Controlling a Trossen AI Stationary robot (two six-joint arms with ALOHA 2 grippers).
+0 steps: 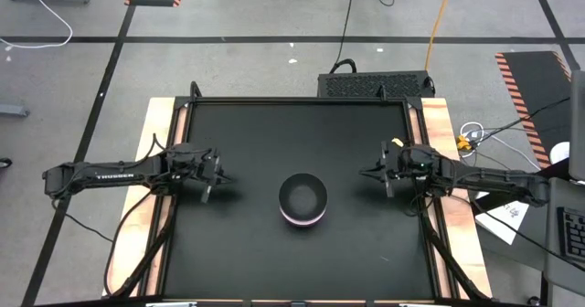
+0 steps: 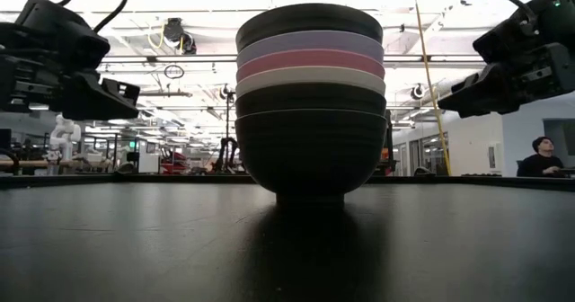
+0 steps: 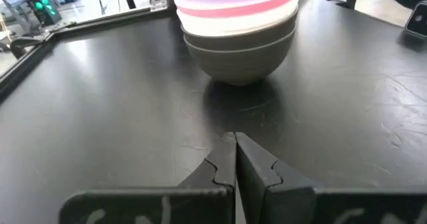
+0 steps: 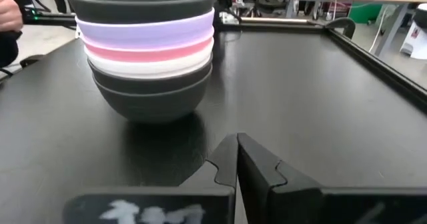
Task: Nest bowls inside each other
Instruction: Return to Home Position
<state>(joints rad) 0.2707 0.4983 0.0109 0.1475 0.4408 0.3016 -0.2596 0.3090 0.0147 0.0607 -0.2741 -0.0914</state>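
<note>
All six bowls sit nested in one stack (image 1: 303, 200) on the black bench (image 1: 238, 252), just below the centre of the high view, so the nesting looks done. In the low view the stack fills the middle of the frame and stands level. From the base up it shows the two lower black bowls (image 2: 310, 149), the white bowl (image 2: 310, 80), the pink bowl (image 2: 310, 64), the lavender bowl (image 2: 310, 46) and the top black bowl (image 2: 310, 19).

The left claw (image 3: 235, 144) hangs at centre left of the high view and the right claw (image 4: 237, 143) at centre right. Both are well apart from the stack, fingers pressed together on nothing.

The bowls look light, stiff and smooth, so probably slippery. The thin exposed rim of the top black bowl is the natural place to pinch, though lifting there would likely raise that bowl alone.
</note>
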